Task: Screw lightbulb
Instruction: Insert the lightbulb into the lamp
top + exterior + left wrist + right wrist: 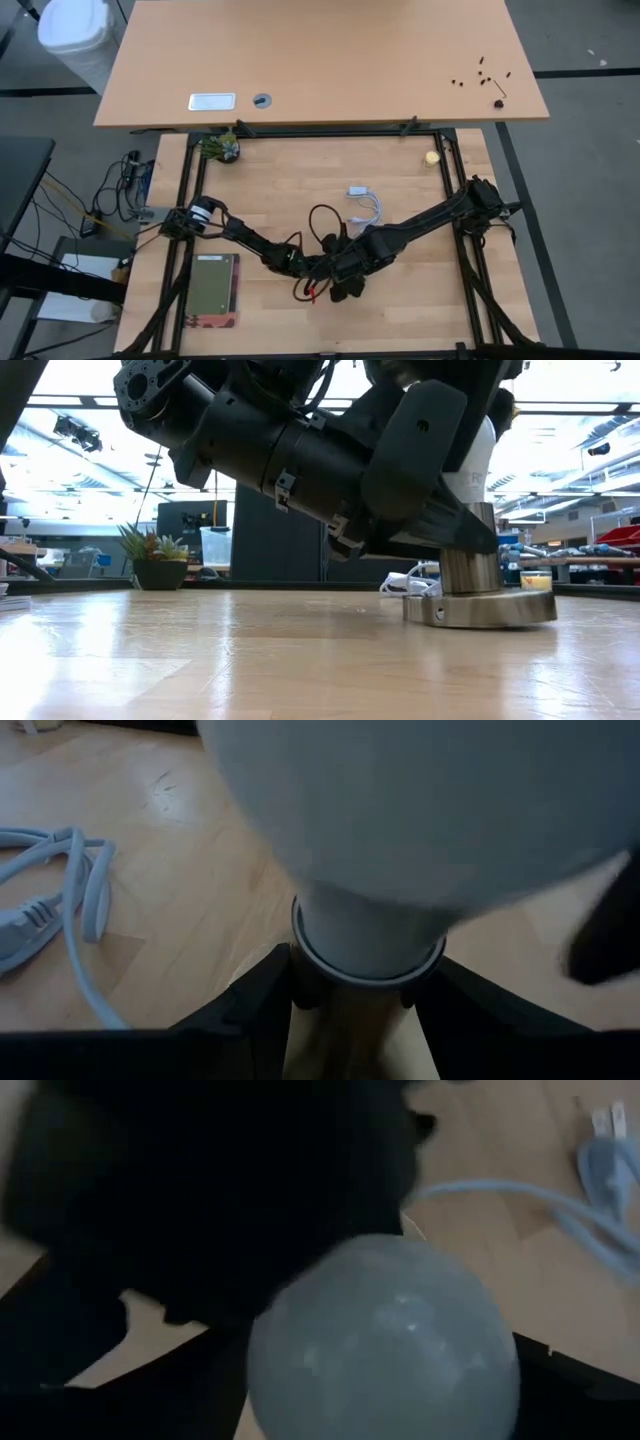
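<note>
The white frosted lightbulb (484,455) stands upright in the brass-coloured stem (470,565) of the round socket base (480,610), which rests flat on the wooden table right of the middle. Both arms meet over it in the high view and hide it there. My left gripper (365,995) is shut on the socket stem just under the bulb's neck (365,935). My right gripper (348,282) is over the bulb, opening around its globe (385,1340). My left gripper pinches the socket stem (350,1020) between its two fingers (275,990), right below the bulb's pale collar. The fingers come in about level and lie across the upright stem. The base stays on the table. My right gripper is letting go of the bulb's rounded globe (300,1330) between its two fingers, coming from above and pointing down. The bulb stands upright in the socket. The exact pads are hidden by the globe and by the left arm.
The socket's white cord (365,205) lies coiled on the table beyond the grippers and also shows in the left wrist view (60,890). A small potted plant (220,147) stands far left, a yellowish candle (432,157) far right, and a flat book-like pad (212,290) near left.
</note>
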`<state>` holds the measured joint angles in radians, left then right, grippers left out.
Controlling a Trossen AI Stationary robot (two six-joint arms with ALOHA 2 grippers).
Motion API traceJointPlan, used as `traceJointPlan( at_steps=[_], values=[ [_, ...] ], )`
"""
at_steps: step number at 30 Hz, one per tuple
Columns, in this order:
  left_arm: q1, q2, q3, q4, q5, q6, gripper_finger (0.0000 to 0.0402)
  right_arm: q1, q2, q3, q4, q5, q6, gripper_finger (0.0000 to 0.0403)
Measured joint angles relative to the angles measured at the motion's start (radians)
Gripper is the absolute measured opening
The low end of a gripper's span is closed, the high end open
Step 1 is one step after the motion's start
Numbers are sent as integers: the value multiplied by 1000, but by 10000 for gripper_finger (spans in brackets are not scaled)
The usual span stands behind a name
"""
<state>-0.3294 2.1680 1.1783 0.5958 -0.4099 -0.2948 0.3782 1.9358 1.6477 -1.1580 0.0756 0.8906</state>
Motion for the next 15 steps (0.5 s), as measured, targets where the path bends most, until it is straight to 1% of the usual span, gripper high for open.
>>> traceJointPlan(
  at_steps=[3, 7, 10, 15],
  values=[
    [0, -1, 1, 3, -3, 0, 189, 0, 0, 30, -22, -5, -106, 340],
    [0, -1, 1, 3, -5, 0, 189, 3, 0, 52, -32, -14, -292, 360],
    [-1, -1, 1, 3, -5, 2, 189, 10, 0, 52, -40, -14, -462, 371],
    [-1, -1, 1, 0, 1, 26, 189, 14, 0, 52, -59, -5, -692, 381]
  ],
)
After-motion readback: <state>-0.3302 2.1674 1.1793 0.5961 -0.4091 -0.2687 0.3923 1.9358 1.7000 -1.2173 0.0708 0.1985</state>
